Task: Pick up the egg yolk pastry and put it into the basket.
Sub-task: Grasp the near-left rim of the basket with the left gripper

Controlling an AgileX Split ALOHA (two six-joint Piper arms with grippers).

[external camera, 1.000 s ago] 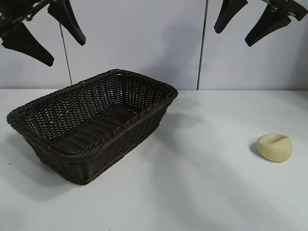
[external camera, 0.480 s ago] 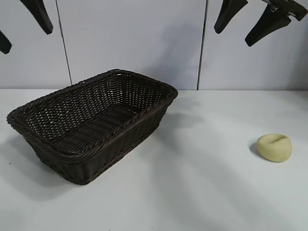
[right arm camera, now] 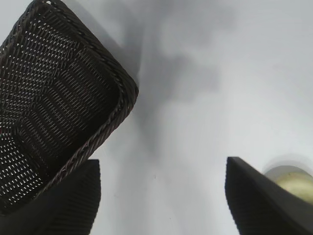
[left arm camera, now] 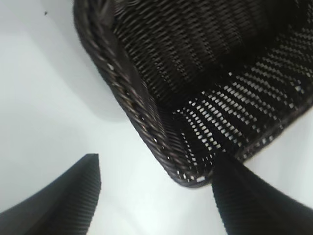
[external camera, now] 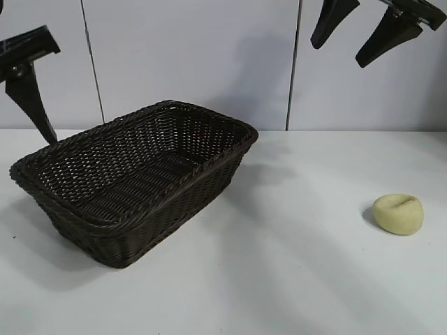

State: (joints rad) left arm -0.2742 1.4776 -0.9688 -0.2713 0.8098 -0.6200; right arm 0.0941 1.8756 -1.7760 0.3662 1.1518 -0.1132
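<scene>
The egg yolk pastry (external camera: pixel 398 213), a small pale yellow lump with a crease on top, lies on the white table at the right, well away from the basket. The dark brown wicker basket (external camera: pixel 174 209) stands at centre-left with nothing in it. My right gripper (external camera: pixel 340 54) hangs open high up, above and to the left of the pastry. In the right wrist view the pastry (right arm camera: pixel 294 180) peeks out from behind one finger. My left gripper (left arm camera: pixel 157 157) is open above the basket's left corner (left arm camera: pixel 127 98). One of its fingers (external camera: pixel 31 105) shows in the exterior view.
The white table (external camera: pixel 279 272) stretches bare between the basket and the pastry. A pale panelled wall with vertical seams (external camera: pixel 293 84) stands behind. The basket rim (right arm camera: pixel 112 117) also shows in the right wrist view.
My left gripper has swung from the top left corner down toward the basket's left end. The right gripper, pastry and basket have not moved.
</scene>
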